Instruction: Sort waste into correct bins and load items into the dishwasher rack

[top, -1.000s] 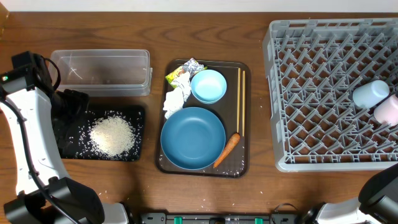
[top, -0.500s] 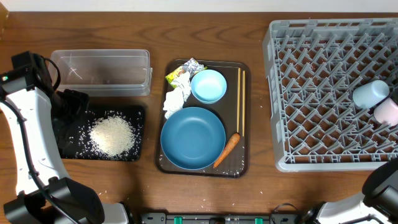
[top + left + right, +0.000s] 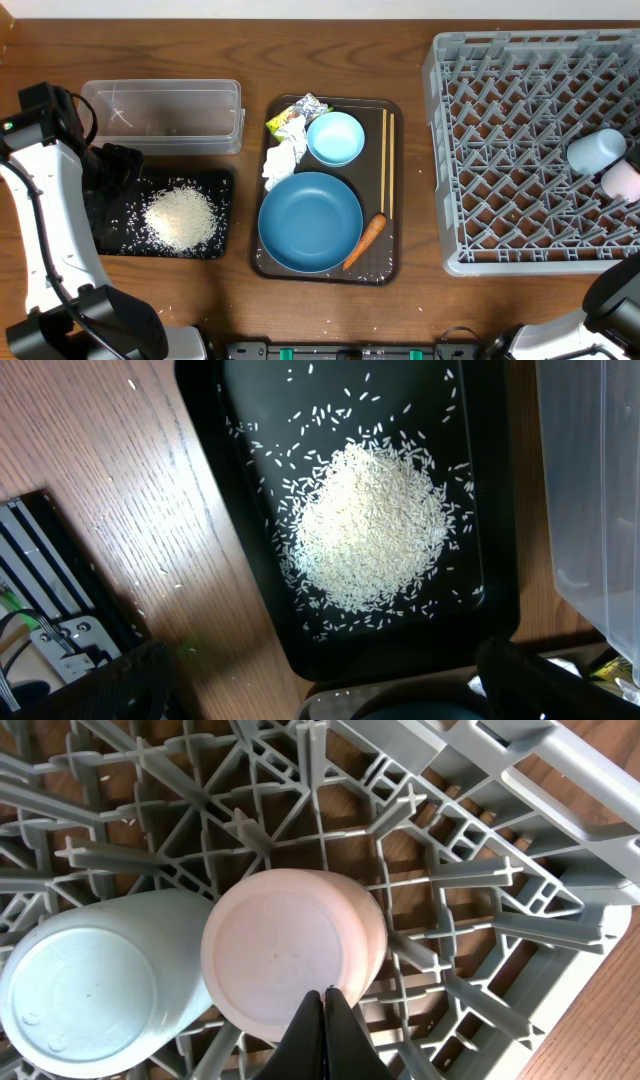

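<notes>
L gripper (image 3: pixel 320 660): jaws wide apart, nothing between them; hangs over black shallow rectangular tray (image 3: pixel 222 190) near table's left edge.
R gripper (image 3: pixel 325 1030): fingers pressed together, empty; tips over base of pinkish-white plastic cup (image 3: pixel 290 945).
Rice: white rice grains (image 3: pixel 181 218) piled mid black tray, strays around the pile.
Tub: clear plastic rectangular tub (image 3: pixel 162 115) just behind black tray, toward table's back edge.
Centre: dark brown serving tray (image 3: pixel 396 200) carries dark blue round plate (image 3: pixel 310 222) at its front, light blue bowl (image 3: pixel 335 138) behind, thin wooden chopsticks (image 3: pixel 387 165) along its right edge, small orange carrot (image 3: pixel 365 240) at front-right corner, crumpled white tissue (image 3: pixel 285 160) and yellow-green printed wrapper (image 3: pixel 293 113) at back-left.
Rack: large grey plastic lattice crate (image 3: pixel 520 150) at table's right edge; light blue cup (image 3: pixel 597 150) and pinkish-white cup touch at its right edge.
In the way: L arm (image 3: pixel 40 200) overlaps black tray's left end in overhead.
Wrist-only: L wrist shows loose grains on wood beside the tray; R wrist shows both cup bases. Overhead doesn't show R gripper.
</notes>
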You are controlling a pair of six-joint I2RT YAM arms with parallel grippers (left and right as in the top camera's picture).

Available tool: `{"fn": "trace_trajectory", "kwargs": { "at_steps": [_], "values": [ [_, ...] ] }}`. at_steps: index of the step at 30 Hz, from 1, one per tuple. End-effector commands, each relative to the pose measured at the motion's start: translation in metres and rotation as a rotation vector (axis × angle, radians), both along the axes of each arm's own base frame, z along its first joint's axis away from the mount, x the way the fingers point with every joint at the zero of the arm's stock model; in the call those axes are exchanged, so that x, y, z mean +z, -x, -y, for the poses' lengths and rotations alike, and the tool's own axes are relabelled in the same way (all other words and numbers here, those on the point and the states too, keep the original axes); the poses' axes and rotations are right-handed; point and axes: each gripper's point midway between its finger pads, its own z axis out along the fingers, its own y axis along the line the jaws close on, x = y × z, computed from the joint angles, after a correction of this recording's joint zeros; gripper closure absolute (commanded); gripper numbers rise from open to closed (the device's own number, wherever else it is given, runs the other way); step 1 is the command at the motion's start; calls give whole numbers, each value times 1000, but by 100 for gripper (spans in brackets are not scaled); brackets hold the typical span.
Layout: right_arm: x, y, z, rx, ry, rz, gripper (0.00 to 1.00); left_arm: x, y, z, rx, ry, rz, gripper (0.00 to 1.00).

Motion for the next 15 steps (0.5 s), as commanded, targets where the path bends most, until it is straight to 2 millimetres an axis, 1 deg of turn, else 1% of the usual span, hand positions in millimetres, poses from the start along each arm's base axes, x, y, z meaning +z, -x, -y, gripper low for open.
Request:
{"fn": "trace_trajectory", "kwargs": {
  "at_steps": [1,7,15],
  "values": [
    [-3,4,3,-15,8,-20,99,0,-1,-2,13,-3,-5,1],
    [-5,6,2,-16,2,-31,99,0,-1,-2,13,-3,-5,1],
    [-6,16,6,-39,17,-69,99,0,-1,-2,13,-3,-5,1]
  ]
}}
